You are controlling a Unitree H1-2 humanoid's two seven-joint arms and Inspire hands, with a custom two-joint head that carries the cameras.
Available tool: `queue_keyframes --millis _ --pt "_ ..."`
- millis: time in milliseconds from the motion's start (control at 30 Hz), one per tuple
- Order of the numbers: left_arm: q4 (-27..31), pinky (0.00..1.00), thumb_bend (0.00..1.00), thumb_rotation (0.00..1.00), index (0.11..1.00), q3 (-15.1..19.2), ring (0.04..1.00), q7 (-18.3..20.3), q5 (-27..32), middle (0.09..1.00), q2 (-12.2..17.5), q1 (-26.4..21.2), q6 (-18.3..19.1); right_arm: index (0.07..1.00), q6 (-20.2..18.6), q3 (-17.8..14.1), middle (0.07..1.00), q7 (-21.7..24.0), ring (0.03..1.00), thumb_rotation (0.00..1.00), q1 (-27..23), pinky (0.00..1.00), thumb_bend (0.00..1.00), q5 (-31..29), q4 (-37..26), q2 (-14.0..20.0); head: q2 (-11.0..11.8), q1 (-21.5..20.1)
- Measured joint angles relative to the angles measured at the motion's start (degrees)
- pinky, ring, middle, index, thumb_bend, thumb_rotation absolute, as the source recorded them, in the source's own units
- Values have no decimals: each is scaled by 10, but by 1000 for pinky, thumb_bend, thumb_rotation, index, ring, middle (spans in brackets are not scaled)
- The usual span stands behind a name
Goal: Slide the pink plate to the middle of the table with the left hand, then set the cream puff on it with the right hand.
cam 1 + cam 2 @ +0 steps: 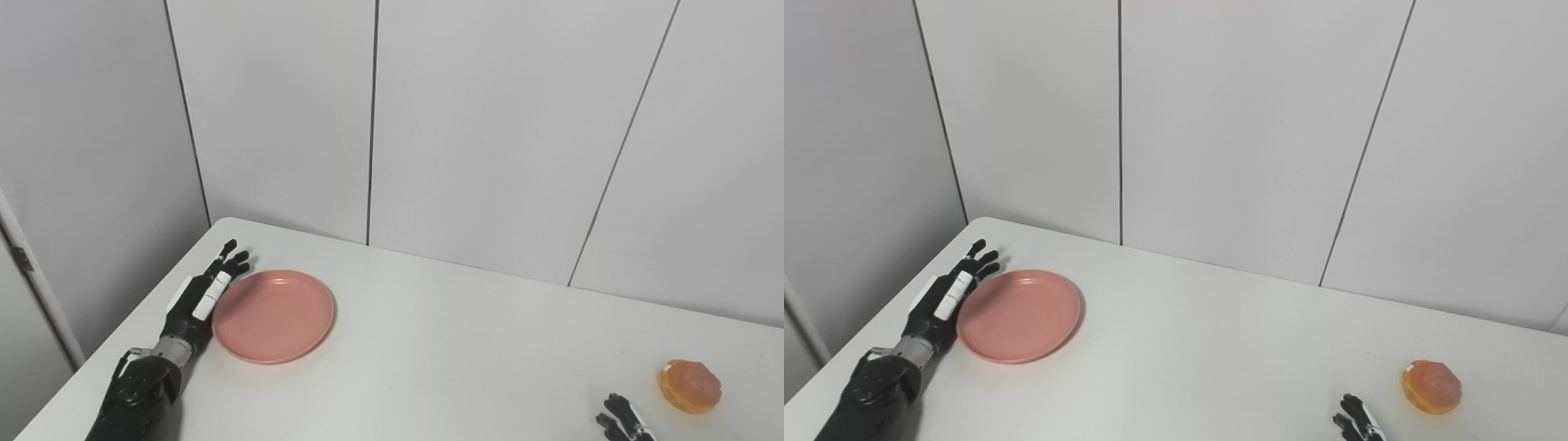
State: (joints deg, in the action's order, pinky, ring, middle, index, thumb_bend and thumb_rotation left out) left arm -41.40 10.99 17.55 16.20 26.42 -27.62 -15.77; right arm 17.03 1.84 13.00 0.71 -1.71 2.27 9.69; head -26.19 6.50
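left hand [205,293] flat, fingers extended together, against plate's [274,316] outer rim | plate near table's [429,343] left edge (push runs rightward) | right hand [623,419] mostly cropped, cannot tell

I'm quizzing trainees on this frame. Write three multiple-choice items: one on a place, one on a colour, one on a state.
1. Where is the plate?
A. left part of the table
B. right edge
C. under the puff

2. What colour is the plate?
A. blue
B. pink
C. white

3. How is the left hand?
A. shut on the puff
B. lifting the plate
C. open, fingers straight, beside the plate's left rim

Key:
1 A, the plate lies at the table's left, beside the left hand.
2 B, its surface is plainly pink.
3 C, the fingers are straight along the rim; the puff lies far right, near the right hand.
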Motion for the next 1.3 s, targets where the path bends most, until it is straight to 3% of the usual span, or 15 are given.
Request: queue_keyframes --millis 133,367,633,1300 --pt "49 821 972 812 957 -10 929 -11 -4 930 -16 9 47 923 0 2 938 0 891 964 8 910 843 5 -9 0 -9 -17" --pt "90 775 957 811 941 -30 919 -18 -18 920 -26 9 92 914 -3 10 930 -2 874 958 13 888 836 25 -16 -1 -27 -62" --pt "97 833 931 818 952 -37 937 -12 -18 942 -36 8 100 905 -16 16 934 -24 887 963 21 879 851 61 -31 -17 -42 -118" --pt "100 838 926 847 985 -40 944 -12 -14 930 -83 -4 117 912 -48 39 943 -47 893 990 24 863 879 92 -53 -50 -57 -178"
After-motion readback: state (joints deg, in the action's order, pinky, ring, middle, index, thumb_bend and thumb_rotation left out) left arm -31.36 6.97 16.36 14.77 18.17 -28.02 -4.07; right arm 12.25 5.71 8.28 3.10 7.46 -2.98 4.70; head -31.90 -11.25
